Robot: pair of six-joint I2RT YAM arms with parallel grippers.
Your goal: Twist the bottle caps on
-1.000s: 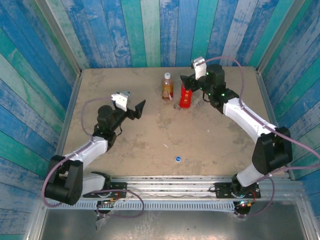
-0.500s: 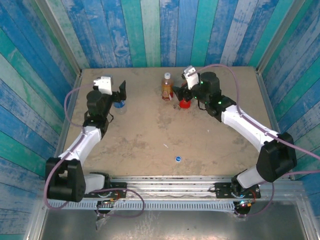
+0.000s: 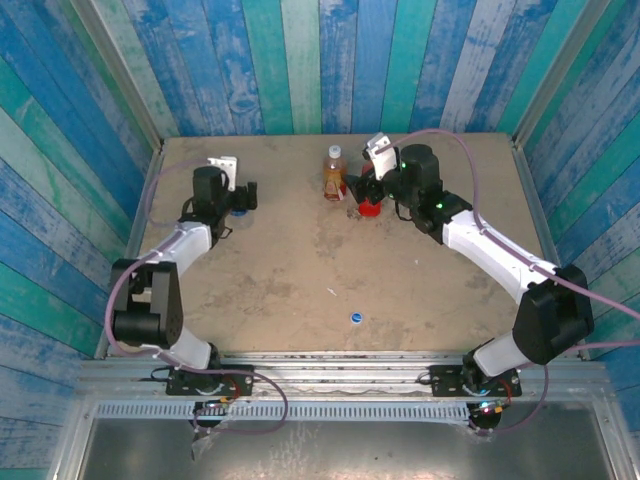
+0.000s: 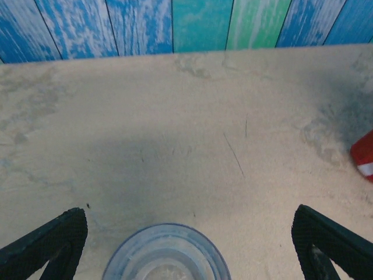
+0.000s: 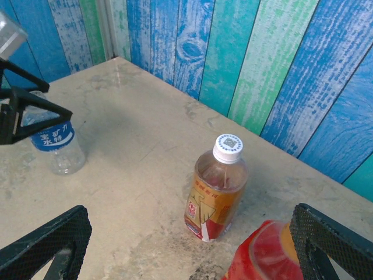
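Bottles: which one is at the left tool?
The clear bottle with the blue label, standing between the fingers of the open left tool. The amber tea bottle and the red bottle stand together farther right.

Seen from above, the left arm (image 3: 186, 242) occupies the nine o'clock side and the right arm (image 3: 492, 252) the three o'clock side. Each has glossy white link shells between bulky black joint housings, with a black base block at the six o'clock edge. A white, boxy camera mount (image 3: 222, 166) caps each wrist. A mauve cable (image 3: 112, 300) loops loosely alongside each arm. Small green lights (image 3: 437, 206) glow on the right arm's black housing. In the wrist views the left gripper (image 4: 187, 211) and right gripper (image 5: 189, 210) each show two matte black, wedge-shaped fingers (image 4: 45, 245) at seven and five o'clock. The right pair has a fine cross-hatched texture.
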